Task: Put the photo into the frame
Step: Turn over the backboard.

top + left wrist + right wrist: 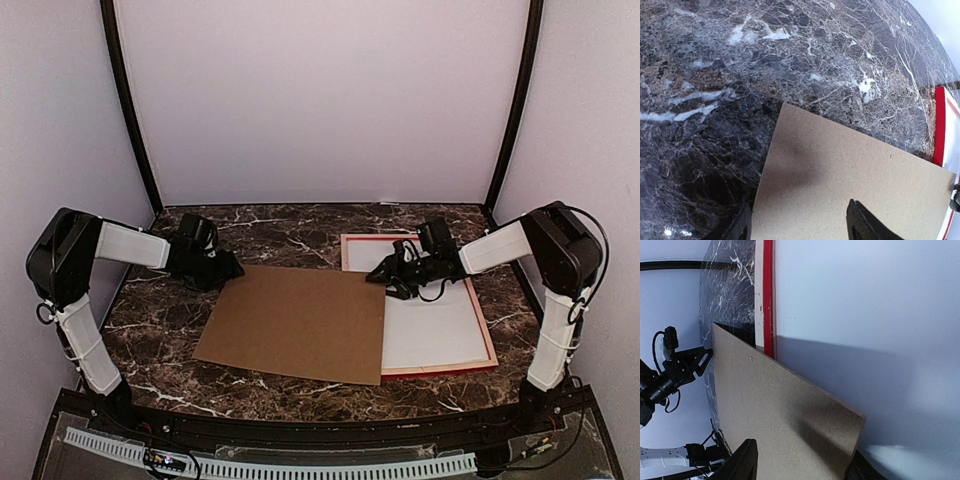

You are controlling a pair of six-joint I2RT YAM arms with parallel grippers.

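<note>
The red frame point(440, 371) lies flat at the right of the table, and its red rail also shows in the wrist views point(940, 125) point(768, 290). A plain white sheet point(435, 325) point(865, 300) fills it, seemingly the photo lying back up; no printed side shows. A brown backing board point(290, 320) point(850, 180) point(775, 410) lies mid-table and overlaps the frame's left side. My right gripper point(392, 275) point(802, 455) is open. It straddles the board's far right corner, which stands raised off the white sheet. My left gripper point(222, 270) point(797, 215) hangs open over the board's far left corner.
The dark marble table top point(300, 230) runs on behind and to the left of the board. White booth walls with black posts point(130, 110) close in the back and sides. A cable rail point(300, 465) runs along the near edge.
</note>
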